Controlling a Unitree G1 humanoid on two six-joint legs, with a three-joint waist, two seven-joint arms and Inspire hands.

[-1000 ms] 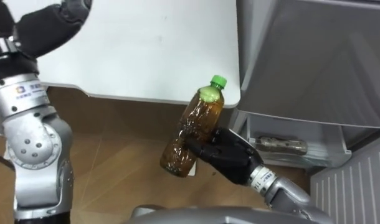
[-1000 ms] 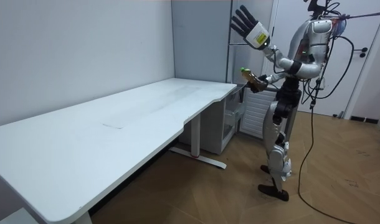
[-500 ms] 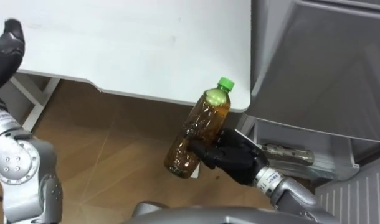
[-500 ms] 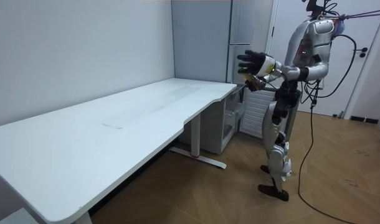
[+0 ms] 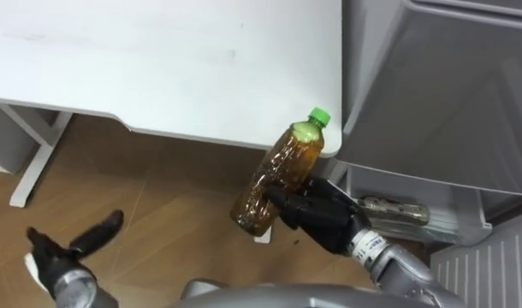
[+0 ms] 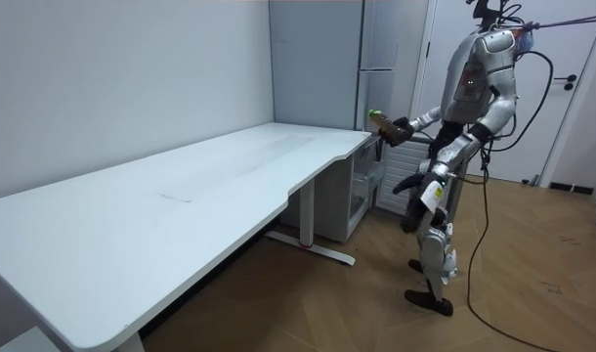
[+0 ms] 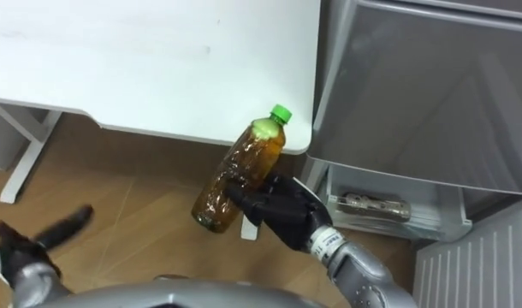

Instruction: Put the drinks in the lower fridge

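Note:
A brown drink bottle (image 5: 278, 175) with a green cap is tilted in the air, cap pointing up towards the fridge. My right hand (image 5: 317, 218) is shut round its lower half. The bottle (image 6: 376, 116) hangs just off the table's corner, in front of the grey fridge (image 5: 441, 85). The fridge's lower part stands open below, and another bottle (image 5: 394, 210) lies on its side in a tray there. My left hand (image 5: 68, 252) is low at the lower left over the floor, fingers straight and holding nothing.
The white table (image 5: 158, 60) fills the upper left, its corner close to the fridge, with a white leg (image 5: 34, 158) below. A ribbed white panel (image 5: 492, 257) stands at the lower right. Wooden floor lies under the hands. I stand at the table's end, facing the fridge.
My left arm has swung down from about shoulder height to hip height. The right hand has held the bottle nearly still. The view has shifted a little.

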